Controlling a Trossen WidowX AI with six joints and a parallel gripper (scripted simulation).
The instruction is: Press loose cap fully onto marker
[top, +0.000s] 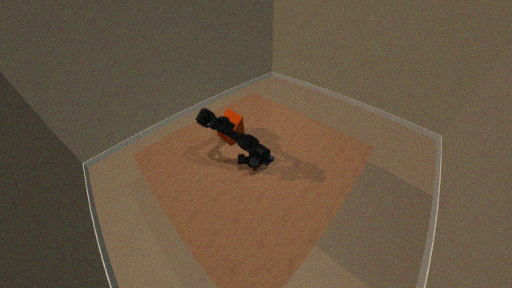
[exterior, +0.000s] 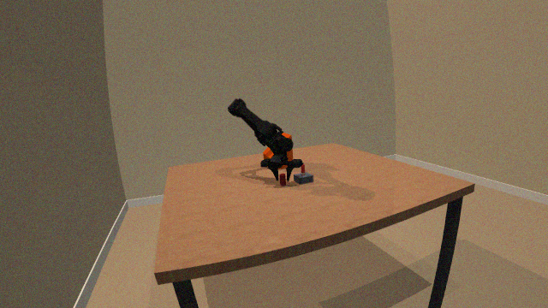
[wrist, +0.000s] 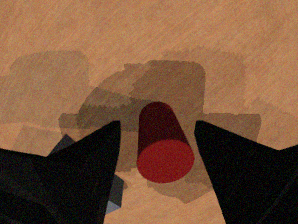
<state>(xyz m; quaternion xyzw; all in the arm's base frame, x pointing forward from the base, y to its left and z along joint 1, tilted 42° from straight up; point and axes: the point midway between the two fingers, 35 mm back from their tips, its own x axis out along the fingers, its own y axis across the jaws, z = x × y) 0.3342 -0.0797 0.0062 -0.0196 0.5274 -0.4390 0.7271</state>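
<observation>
Red cylindrical cap (wrist: 164, 144) between tool (wrist: 160, 163) fingers

The cap (wrist: 164, 144) stands on the table (exterior: 257, 222) between the hand's (wrist: 157, 163) fingers, holder block (exterior: 303, 178) beside it.

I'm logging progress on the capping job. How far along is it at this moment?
Early. Done: the tool is lowered around the red cap, one finger on each side. In hand: nothing; it is open, and the cap stands on the table. Left: grasp it, carry it to the marker in the holder block, press down, retreat.
</observation>
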